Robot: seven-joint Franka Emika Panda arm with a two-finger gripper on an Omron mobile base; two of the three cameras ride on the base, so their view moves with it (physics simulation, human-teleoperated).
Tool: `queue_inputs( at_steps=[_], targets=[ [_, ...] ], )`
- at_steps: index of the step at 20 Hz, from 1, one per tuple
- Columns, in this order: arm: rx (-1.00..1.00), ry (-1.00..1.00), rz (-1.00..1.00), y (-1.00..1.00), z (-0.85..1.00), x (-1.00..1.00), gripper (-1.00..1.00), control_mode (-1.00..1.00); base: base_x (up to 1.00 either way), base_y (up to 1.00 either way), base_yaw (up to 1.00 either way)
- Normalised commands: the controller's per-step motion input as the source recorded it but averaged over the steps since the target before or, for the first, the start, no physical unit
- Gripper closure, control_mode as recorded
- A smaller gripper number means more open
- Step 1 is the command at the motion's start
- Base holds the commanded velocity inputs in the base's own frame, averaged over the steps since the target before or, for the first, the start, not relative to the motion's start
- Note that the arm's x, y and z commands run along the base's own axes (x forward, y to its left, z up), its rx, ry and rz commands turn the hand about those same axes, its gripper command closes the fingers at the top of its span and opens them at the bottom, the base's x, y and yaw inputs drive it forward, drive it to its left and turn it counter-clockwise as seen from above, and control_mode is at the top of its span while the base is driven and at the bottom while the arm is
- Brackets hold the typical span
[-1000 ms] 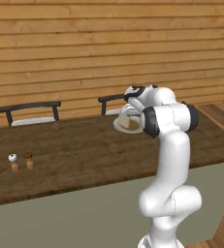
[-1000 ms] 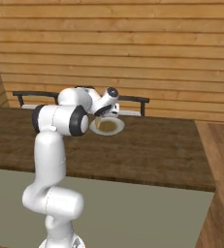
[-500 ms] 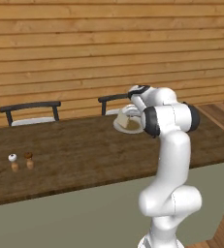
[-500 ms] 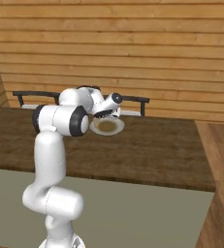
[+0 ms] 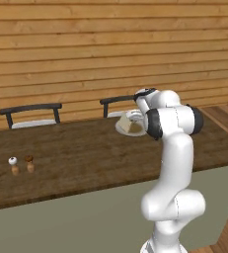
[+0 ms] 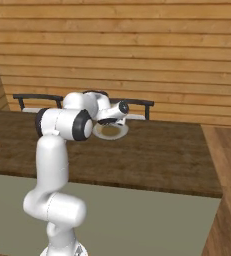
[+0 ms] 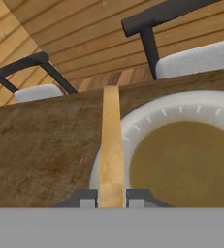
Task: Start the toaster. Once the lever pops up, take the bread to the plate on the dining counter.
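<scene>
My gripper [image 7: 111,199] is shut on the bread [image 7: 111,140], a thin pale tan slice seen edge-on and standing upright between the fingertips [image 7: 88,199]. The slice hangs over the left rim of the plate [image 7: 181,104], a round white plate with a brown middle. The plate [image 5: 128,129] rests on the dining counter [image 5: 86,148] near its far edge, under my hand. From the right side the plate [image 6: 111,131] sits just below the hand on the dark wood slab [image 6: 157,150]. The toaster and its lever are out of view.
Two dark chairs with pale seats stand behind the counter [image 5: 31,111] [image 5: 116,102]. A salt shaker [image 5: 13,165] and a pepper shaker [image 5: 30,163] stand at the counter's left. A wooden plank wall closes the back.
The hand has crept a little to the right and down over the plate with the bread still in it. The plate and the base have not moved.
</scene>
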Motion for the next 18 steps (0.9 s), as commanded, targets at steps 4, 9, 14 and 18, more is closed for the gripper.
queue_inputs(
  at_steps=[4,9,14,18],
  targets=[
    [0.0,0.0,0.0,-0.04,-0.03,0.01,1.0,-1.0,0.0,0.0,0.0],
    [0.0,0.0,0.0,-0.02,0.0,0.08,1.0,-1.0,0.0,0.0,0.0],
    [0.0,0.0,0.0,0.0,-0.01,0.04,-1.0,-1.0,0.0,0.0,0.0],
    [0.0,0.0,0.0,-0.09,0.0,0.13,-1.0,-1.0,0.0,0.0,0.0]
  ],
)
